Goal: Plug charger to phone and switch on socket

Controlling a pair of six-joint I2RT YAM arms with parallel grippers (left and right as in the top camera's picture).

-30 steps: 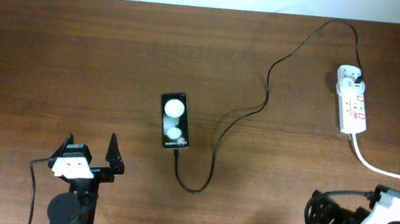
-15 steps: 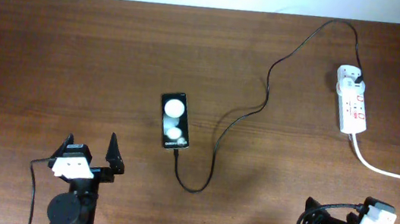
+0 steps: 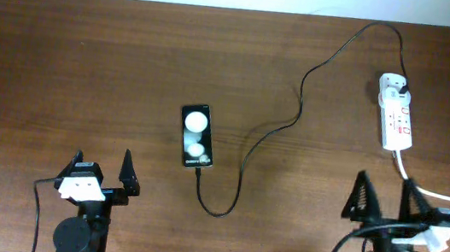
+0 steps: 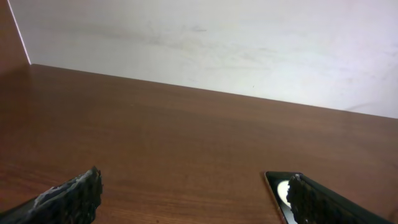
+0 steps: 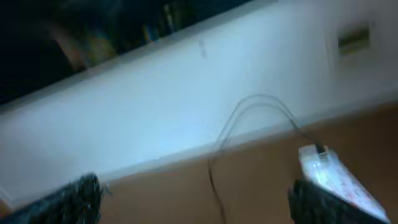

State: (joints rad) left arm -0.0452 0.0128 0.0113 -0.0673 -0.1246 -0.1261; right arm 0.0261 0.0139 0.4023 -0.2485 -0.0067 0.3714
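Overhead, my left claw (image 3: 102,157) and right claw (image 3: 385,182) both gape wide, empty; charger (image 3: 300,101) tip touches the phone (image 3: 196,136), its plug sits in the socket (image 3: 397,113).

Dark fingers (image 4: 68,199) spread wide above brown table (image 4: 186,137); phone (image 4: 278,193) corner shows beside the right one

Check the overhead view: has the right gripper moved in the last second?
Yes. The right gripper has risen from the bottom edge toward the socket, its open fingers now reaching up beside the thick white cord.
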